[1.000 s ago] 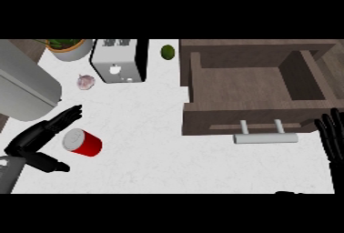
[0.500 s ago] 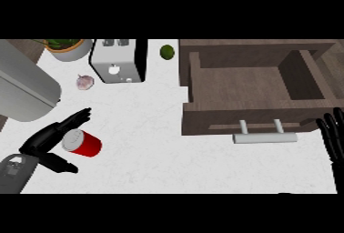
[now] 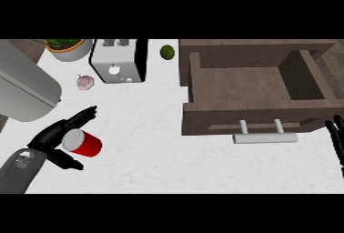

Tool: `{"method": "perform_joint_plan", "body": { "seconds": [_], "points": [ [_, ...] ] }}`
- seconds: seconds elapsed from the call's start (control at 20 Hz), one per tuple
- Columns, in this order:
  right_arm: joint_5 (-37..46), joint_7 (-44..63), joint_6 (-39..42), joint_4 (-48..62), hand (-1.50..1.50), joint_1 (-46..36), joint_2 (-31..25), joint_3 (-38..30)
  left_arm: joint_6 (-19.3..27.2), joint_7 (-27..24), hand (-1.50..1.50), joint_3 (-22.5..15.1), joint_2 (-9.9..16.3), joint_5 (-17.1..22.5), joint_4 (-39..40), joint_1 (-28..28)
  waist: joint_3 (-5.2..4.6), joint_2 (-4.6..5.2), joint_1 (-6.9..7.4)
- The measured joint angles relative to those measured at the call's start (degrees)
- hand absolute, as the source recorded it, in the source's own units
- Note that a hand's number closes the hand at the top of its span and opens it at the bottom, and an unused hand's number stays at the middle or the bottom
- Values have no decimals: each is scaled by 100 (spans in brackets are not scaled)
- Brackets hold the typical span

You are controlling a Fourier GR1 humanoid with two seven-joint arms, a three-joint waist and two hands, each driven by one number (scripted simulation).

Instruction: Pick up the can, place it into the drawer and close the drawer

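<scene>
Left hand (image 3: 57, 136), black on a grey forearm, comes in from the lower left with its fingers (image 3: 82, 116) stretched out above the can (image 3: 82, 142) and its thumb (image 3: 67, 163) spread below it, so the can sits in the gap between them; whether any of them touch the can cannot be told. Right hand (image 3: 335, 139) shows only at the right edge, below the drawer's right corner, fingers straight and pointing up, resting.

One white speckled worktop (image 3: 148, 150) fills the view; of the room beyond it only small strips of brown floor show.

One can stands on the worktop at the lower left, well apart from the drawer. It is red with a pale silver end, and stands upright, seen at a slant from above, the silver end on top.

One drawer (image 3: 255, 120) of dark brown wood stands pulled open at the upper right, its inside bare, with one pale bar handle (image 3: 265, 138) on two posts on its front.

Along the far edge stand one silver toaster (image 3: 119, 61), one potted plant (image 3: 66, 47), one small green fruit (image 3: 166, 52) and one pinkish garlic bulb (image 3: 84, 82). A large grey rounded object (image 3: 23, 88) lies at the left edge.
</scene>
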Motion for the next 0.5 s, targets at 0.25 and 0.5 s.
{"method": "perform_joint_plan", "body": {
  "seconds": [0.25,0.5],
  "points": [
    [5,-75,5,128,-150,-48,16,-36,52,-56,-150,-84,-120,18,210,-160,2,3,15],
    [-62,-60,57,91,-150,19,21,-69,150,-174,-150,-201,-243,-26,376,-189,3,-1,23]
  ]
}}
